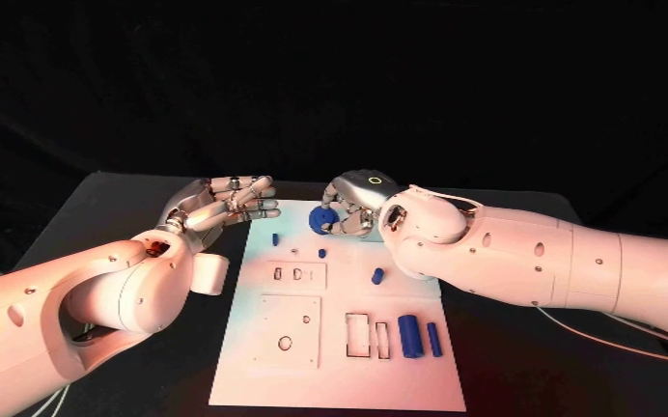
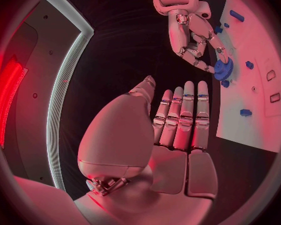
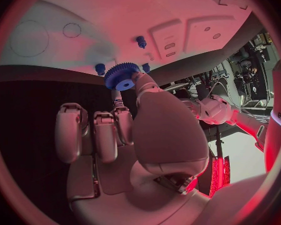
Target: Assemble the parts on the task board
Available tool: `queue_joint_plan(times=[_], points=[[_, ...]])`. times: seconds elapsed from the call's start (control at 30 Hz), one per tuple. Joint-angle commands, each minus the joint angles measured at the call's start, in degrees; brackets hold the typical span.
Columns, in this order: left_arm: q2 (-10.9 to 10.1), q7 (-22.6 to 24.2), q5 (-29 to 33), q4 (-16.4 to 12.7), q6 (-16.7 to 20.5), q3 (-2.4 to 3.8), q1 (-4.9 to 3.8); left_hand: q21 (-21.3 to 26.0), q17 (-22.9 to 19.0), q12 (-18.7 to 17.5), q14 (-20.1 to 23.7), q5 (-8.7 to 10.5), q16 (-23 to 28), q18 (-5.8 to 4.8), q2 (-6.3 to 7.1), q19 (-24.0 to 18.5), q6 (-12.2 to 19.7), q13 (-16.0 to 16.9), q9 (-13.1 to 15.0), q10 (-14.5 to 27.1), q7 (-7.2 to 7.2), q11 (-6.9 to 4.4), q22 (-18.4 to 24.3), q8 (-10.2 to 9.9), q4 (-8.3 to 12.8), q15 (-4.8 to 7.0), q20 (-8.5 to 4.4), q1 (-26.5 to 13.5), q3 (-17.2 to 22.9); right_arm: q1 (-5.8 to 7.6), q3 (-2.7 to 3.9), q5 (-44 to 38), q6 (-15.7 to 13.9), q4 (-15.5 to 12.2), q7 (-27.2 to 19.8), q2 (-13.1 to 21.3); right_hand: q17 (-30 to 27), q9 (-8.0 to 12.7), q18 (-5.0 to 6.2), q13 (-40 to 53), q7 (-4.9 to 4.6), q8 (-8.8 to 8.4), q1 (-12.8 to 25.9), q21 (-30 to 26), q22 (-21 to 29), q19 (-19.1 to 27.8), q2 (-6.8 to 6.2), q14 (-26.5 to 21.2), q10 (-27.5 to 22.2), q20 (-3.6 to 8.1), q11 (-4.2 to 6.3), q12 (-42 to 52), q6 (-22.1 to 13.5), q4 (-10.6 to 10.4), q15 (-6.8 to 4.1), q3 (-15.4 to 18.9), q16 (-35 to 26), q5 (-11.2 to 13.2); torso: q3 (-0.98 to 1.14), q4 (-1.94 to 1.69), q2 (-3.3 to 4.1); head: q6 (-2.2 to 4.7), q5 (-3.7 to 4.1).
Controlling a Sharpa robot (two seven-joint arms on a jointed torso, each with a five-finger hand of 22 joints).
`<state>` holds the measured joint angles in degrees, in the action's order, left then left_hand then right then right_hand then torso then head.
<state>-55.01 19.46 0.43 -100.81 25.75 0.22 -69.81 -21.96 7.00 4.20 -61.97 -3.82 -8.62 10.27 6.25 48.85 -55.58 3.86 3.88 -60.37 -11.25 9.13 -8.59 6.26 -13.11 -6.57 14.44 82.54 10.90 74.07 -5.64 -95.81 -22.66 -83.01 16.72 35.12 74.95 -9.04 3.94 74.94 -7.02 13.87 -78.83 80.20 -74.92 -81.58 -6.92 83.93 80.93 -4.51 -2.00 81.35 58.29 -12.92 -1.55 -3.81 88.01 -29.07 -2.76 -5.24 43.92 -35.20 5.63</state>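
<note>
Assembly looks barely begun: the right hand [image 1: 356, 207] pinches a blue gear [image 1: 323, 220] above the task board [image 1: 334, 378], loose blue parts [image 1: 409, 335] lie unplaced, and the left hand [image 1: 223, 203] is empty, fingers extended.

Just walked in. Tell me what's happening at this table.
The robot is assembling blue parts on the white board. Its right hand holds a blue gear over the board's far end. The left hand is open beside the board's far left corner, holding nothing. Two blue cylinders lie near the board's right edge, and a few small blue pieces sit farther up it.
</note>
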Motion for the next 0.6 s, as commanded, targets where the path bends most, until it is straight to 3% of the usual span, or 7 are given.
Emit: queue_joint_plan(times=[0.03,0.27,0.6], points=[[0.11,0.21,-0.26,-0.12,-1.12,0.05,-0.07,-0.33,0.09,-0.17,-0.04,0.39,0.37,0.26,0.0,0.44,0.11,-0.09,-0.09,0.17,-0.3,0.06,-0.01,-0.19,0.24,-0.45,-0.03,0.52,0.03,-0.18,-0.03,-3.08,-0.01,1.54,1.71,-1.28,10.29,0.05,-0.88,3.16,0.45,0.06,0.56,0.26,-3.19,-0.4,0.09,5.06,0.24,-0.04,-0.02,0.11,0.65,-0.36,-0.26,-0.01,0.39,-0.28,-0.03,0.09,0.04,-0.09,-0.18],[0.11,0.21,-0.26,-0.15,-1.13,0.05,-0.07,-0.33,0.09,-0.17,-0.04,0.39,0.37,0.26,0.0,0.44,0.11,-0.09,-0.09,0.17,-0.3,0.06,-0.01,-0.19,0.24,-0.45,-0.03,0.52,0.03,-0.56,-0.14,-3.36,1.38,4.7,2.03,-3.85,10.29,0.05,-0.87,3.13,0.46,0.0,0.47,0.24,-3.17,-0.39,0.1,5.06,0.21,-0.03,0.0,0.08,0.63,-0.35,-0.27,-0.12,0.39,-0.22,0.08,0.09,0.08,-0.25,-0.31],[0.12,0.2,-0.26,-0.18,-1.08,0.05,-0.07,-0.33,0.09,-0.17,-0.04,0.39,0.37,0.26,0.0,0.44,0.11,-0.09,-0.09,0.17,-0.3,0.06,-0.01,-0.19,0.24,-0.45,-0.03,0.52,0.03,-1.22,-0.38,-3.37,3.26,7.07,1.8,-5.98,10.39,0.05,-0.88,3.1,0.43,-0.11,0.45,0.25,-3.21,-0.4,0.03,5.08,0.18,-0.01,-0.01,0.04,0.59,-0.39,-0.28,-0.23,0.42,0.06,0.12,0.22,0.06,-0.22,-0.54]])
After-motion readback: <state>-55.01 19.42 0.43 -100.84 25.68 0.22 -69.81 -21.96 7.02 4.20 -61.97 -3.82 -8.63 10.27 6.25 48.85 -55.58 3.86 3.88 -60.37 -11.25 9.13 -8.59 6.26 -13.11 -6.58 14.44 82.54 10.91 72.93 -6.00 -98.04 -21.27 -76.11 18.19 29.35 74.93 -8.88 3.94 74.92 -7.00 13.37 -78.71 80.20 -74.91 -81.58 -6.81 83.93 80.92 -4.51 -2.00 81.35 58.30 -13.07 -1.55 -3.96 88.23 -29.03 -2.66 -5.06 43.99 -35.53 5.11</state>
